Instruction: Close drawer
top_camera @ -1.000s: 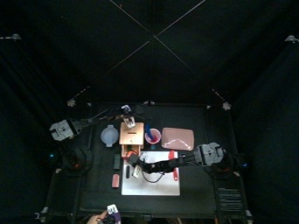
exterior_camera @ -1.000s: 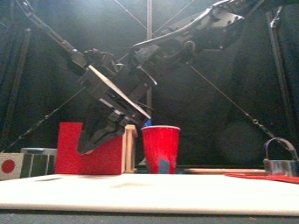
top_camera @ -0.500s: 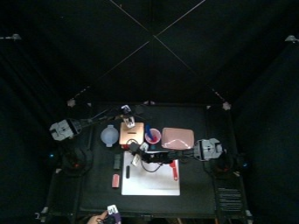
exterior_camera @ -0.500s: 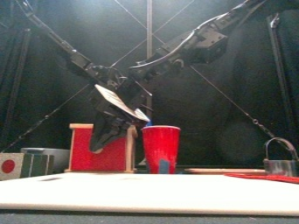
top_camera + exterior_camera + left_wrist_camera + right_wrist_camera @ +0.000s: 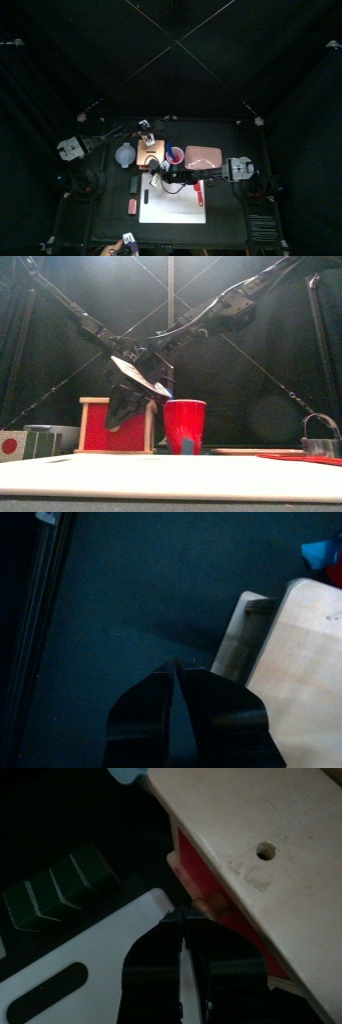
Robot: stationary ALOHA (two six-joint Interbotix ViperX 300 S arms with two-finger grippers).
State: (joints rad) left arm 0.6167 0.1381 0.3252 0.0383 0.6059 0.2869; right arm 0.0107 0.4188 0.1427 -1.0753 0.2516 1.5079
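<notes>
Drawer (image 5: 152,153) position: small tan wooden box left of table centre, between the pale bowl (image 5: 126,155) and the red cup (image 5: 175,154), with the pinkish slab (image 5: 202,157) further right. Right gripper (image 5: 183,958), jaws together, presses at the front edge of the box; left gripper (image 5: 177,682), jaws also together, waits at the box's far end. Recommended: push square along the slide axis, with the left arm bracing against skidding. Compared with half a second earlier, the right arm has advanced further toward the box and the red front stands lower in the front view.
</notes>
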